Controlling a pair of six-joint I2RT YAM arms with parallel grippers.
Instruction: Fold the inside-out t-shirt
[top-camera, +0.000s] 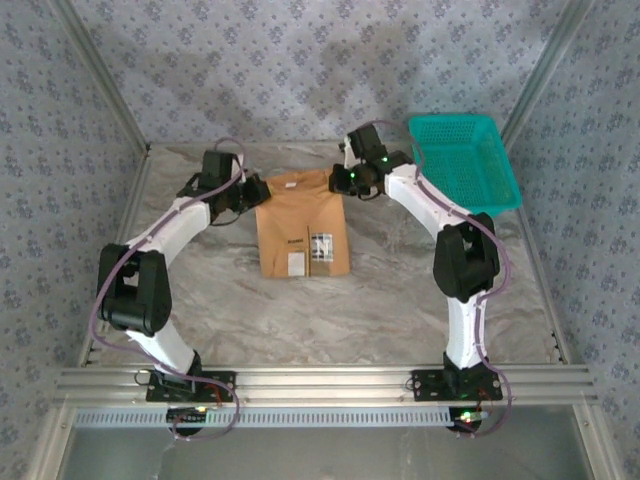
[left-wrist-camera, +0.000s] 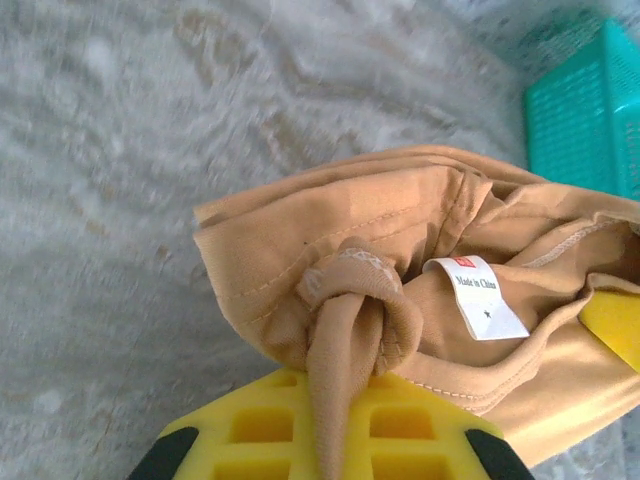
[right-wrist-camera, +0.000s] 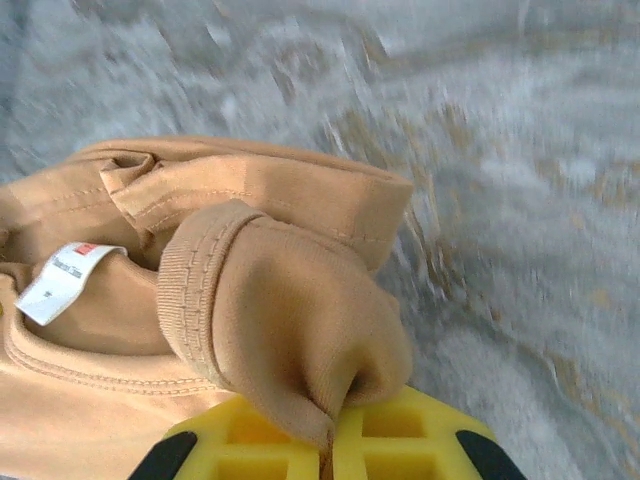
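**At the table's middle: both grippers clenched on the shirt's far corners**

At the shirt's 10 o'clock corner in the top view, the left gripper (top-camera: 250, 190) is closed on cloth. Its wrist camera shows a twisted bunch of tan fabric pinched between its yellow fingers (left-wrist-camera: 260, 425).

The inside-out t-shirt (top-camera: 300, 225) is held up as a narrow tan rectangle over the grey marbled table (top-camera: 300, 320), between the two grippers. Its far edge is gathered where they hold it. A white label (left-wrist-camera: 478, 297) sits inside the neck opening, toward 3 o'clock of the pinched bunch.

At the shirt's 1 o'clock corner, the right gripper (top-camera: 340, 180) is likewise clamped on the shirt. Its own view shows a ribbed fold of fabric drawn down between the closed fingers (right-wrist-camera: 250, 445).

A teal basket (top-camera: 465, 160) stands toward 2 o'clock of the shirt, apart from it.
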